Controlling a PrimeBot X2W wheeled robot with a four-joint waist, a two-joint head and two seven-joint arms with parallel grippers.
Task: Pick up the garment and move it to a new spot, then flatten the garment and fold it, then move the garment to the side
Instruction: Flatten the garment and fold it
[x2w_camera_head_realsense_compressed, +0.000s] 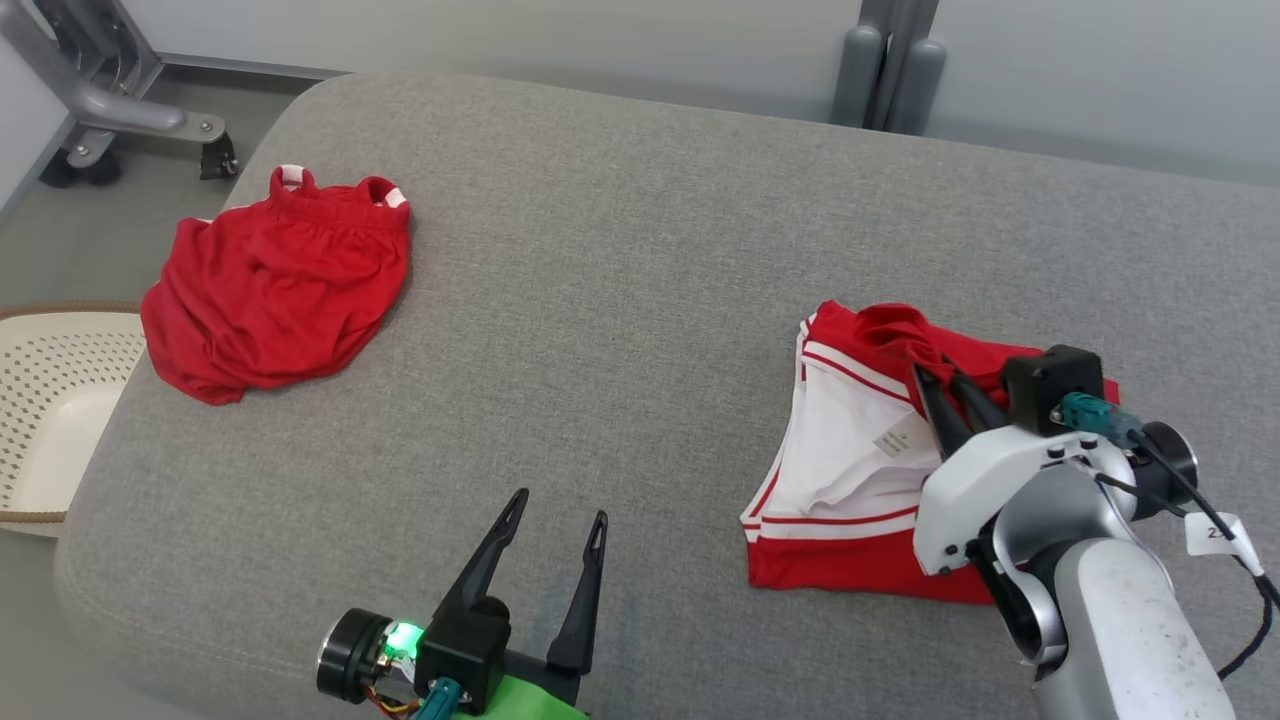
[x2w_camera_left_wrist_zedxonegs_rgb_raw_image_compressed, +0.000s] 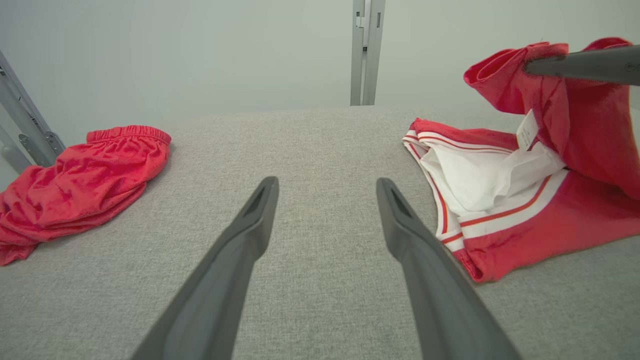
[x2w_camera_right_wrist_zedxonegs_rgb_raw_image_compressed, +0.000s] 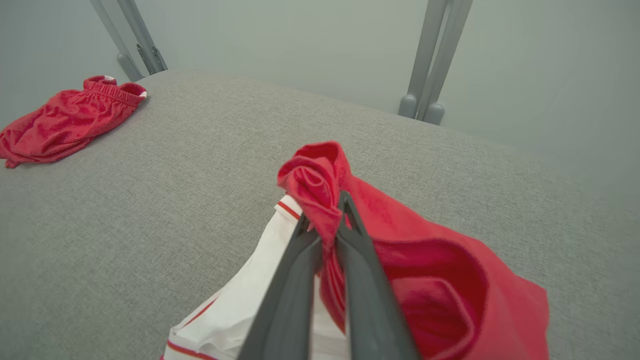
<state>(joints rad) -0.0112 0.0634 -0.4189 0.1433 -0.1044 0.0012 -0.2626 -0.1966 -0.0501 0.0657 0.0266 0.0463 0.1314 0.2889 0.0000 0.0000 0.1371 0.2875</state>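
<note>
On the right of the grey cushion (x2w_camera_head_realsense_compressed: 640, 300), your right gripper (x2w_camera_head_realsense_compressed: 932, 372) has its fingers clamped on a raised red fold of the garment (x2w_camera_head_realsense_compressed: 850, 450); your left gripper (x2w_camera_head_realsense_compressed: 560, 506) is at the near edge, fingers apart.

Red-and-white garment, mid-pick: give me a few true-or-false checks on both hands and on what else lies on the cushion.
1. The right hand is shut on the red-and-white garment. True.
2. The left hand grips it too. False: it is open over bare cushion, holding nothing.
3. The garment is wholly off the cushion. False: only a bunched red part is raised; the rest lies on the cushion.
4. A second red garment lies at the cushion's left. True.
</note>
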